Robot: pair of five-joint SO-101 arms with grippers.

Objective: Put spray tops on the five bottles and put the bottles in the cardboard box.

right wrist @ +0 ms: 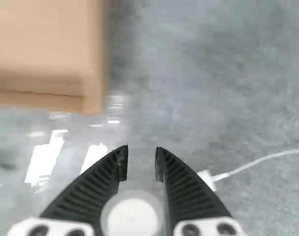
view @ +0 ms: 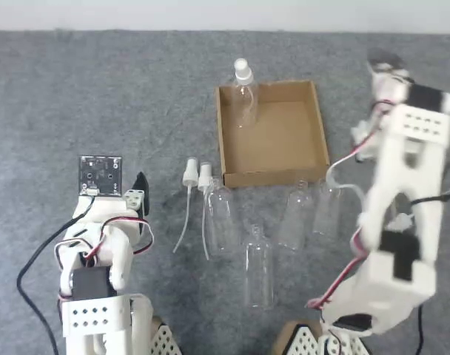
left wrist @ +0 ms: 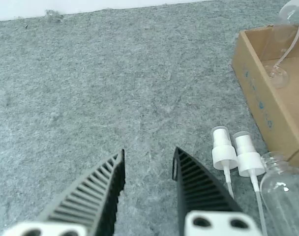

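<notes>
Grey carpeted bench [view: 99, 89]. An open brown cardboard box [view: 273, 177] sits far-centre. One clear plastic bottle with white spray top [view: 244, 92] stands in its far-left corner, so one looks done. Four uncapped clear bottles [view: 258, 266] lie flat near-side of the box, necks ready for capping, and they crowd its front wall. Two loose white spray tops [left wrist: 223, 150] lie left of them, near the left tool [left wrist: 148, 153], which is spread and empty. The right tool [right wrist: 139, 150] pinches what looks like a white round cap [right wrist: 132, 214].
</notes>
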